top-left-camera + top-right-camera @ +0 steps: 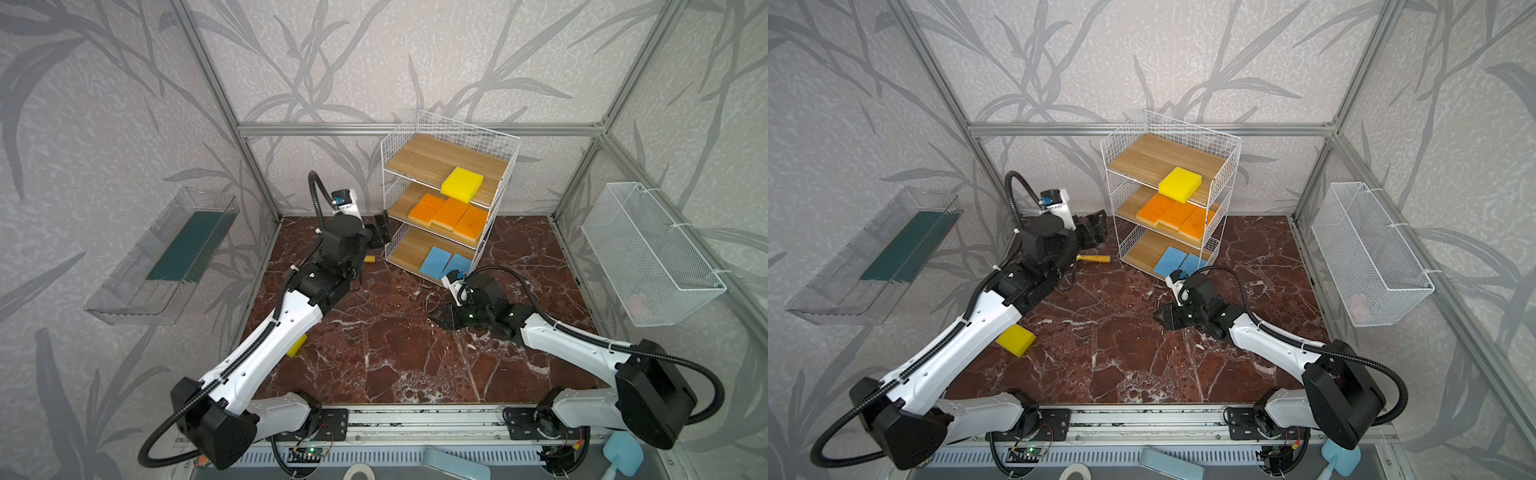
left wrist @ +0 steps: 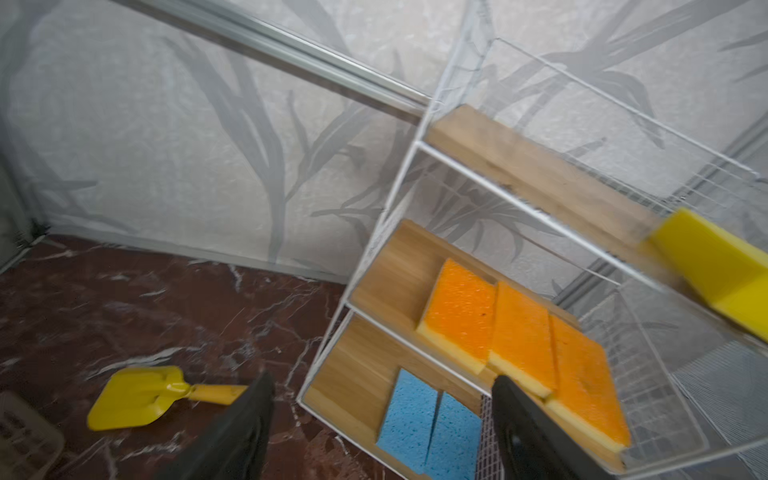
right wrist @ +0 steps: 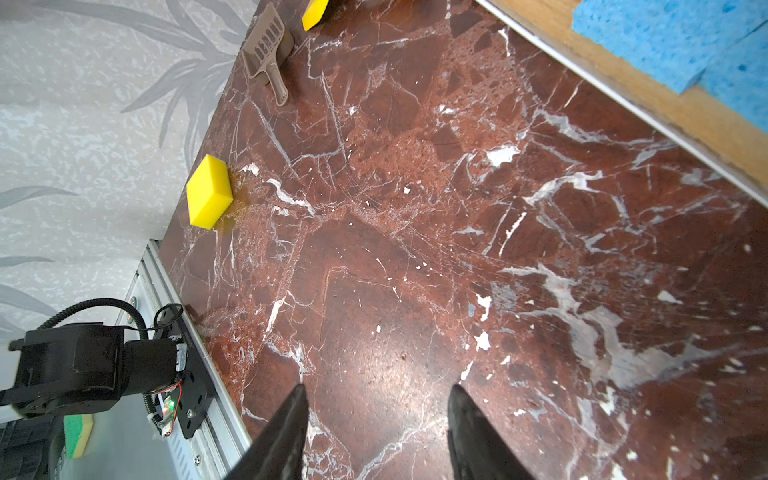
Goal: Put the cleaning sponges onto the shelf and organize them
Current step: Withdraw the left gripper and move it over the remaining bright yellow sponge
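Note:
The white wire shelf (image 1: 424, 156) (image 1: 1142, 156) stands at the back. A yellow sponge (image 1: 462, 183) (image 2: 715, 266) lies on its top board, three orange sponges (image 1: 449, 218) (image 2: 519, 332) on the middle board, and two light blue sponges (image 1: 444, 262) (image 2: 424, 419) on the bottom board. Another yellow sponge (image 1: 1016, 340) (image 3: 209, 197) lies on the floor at the left, partly under my left arm. My left gripper (image 1: 380, 230) (image 2: 380, 386) is open and empty just left of the shelf. My right gripper (image 1: 436, 318) (image 3: 378, 395) hangs open over bare floor in front of the shelf.
A yellow scoop (image 1: 1094, 258) (image 2: 137, 397) lies left of the shelf, by my left gripper. A brown scoop (image 3: 268, 54) lies near the left wall. A clear tray (image 1: 166, 253) hangs on the left wall and a white mesh basket (image 1: 652, 253) on the right wall.

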`<action>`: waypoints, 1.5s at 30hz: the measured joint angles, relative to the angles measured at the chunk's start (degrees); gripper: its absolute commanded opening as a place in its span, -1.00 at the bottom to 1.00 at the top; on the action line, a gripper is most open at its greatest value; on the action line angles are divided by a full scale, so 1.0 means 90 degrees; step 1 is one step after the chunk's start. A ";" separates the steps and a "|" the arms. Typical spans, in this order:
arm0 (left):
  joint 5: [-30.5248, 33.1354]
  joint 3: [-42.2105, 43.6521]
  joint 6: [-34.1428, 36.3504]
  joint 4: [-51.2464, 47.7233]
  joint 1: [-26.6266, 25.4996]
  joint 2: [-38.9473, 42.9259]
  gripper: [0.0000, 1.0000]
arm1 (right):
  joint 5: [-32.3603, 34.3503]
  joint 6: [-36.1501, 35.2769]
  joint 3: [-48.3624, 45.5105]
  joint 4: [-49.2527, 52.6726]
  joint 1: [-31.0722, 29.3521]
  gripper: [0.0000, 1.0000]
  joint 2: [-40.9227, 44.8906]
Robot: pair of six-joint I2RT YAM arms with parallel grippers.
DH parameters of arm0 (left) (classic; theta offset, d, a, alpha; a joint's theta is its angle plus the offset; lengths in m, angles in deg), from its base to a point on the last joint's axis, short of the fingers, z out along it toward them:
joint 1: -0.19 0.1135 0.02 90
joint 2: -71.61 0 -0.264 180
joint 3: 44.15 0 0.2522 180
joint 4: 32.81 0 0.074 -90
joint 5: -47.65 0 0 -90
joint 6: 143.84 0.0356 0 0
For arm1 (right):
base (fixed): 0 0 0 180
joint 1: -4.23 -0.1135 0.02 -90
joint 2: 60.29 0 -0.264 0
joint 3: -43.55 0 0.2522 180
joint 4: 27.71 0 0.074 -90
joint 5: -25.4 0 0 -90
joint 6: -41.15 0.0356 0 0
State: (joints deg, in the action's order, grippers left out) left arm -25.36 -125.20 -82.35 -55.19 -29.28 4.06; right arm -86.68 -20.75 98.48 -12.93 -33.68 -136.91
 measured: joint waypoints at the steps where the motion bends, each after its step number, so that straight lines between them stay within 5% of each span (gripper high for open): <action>1: 0.0102 0.0347 -0.0114 -0.0100 0.0075 0.0279 0.65 | -0.0002 0.0019 0.0000 -0.0032 -0.0032 0.07 -0.0049; 12: 0.1117 0.2603 -0.1353 -0.1479 0.0954 0.1780 0.99 | -0.0005 0.0066 0.0073 -0.0141 -0.0614 0.08 -0.0617; 17: 0.1098 0.3427 -0.2106 -0.1899 0.1855 0.1530 0.99 | -0.0005 0.0063 0.0073 -0.0180 -0.0614 0.08 -0.0614; 24: 0.1207 0.3356 -0.2982 -0.2295 0.2616 0.0478 0.99 | -0.0005 0.0063 0.0073 -0.0180 -0.0614 0.08 -0.0614; 45: 0.0673 0.4163 -0.3738 -0.1423 0.4243 -0.0282 0.99 | -0.0007 0.0036 0.0104 -0.0177 -0.0614 0.09 -0.0818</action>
State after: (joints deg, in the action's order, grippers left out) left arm -19.30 -87.74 -115.99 -68.00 8.90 1.52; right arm -86.75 -20.43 99.42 -14.53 -39.21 -144.28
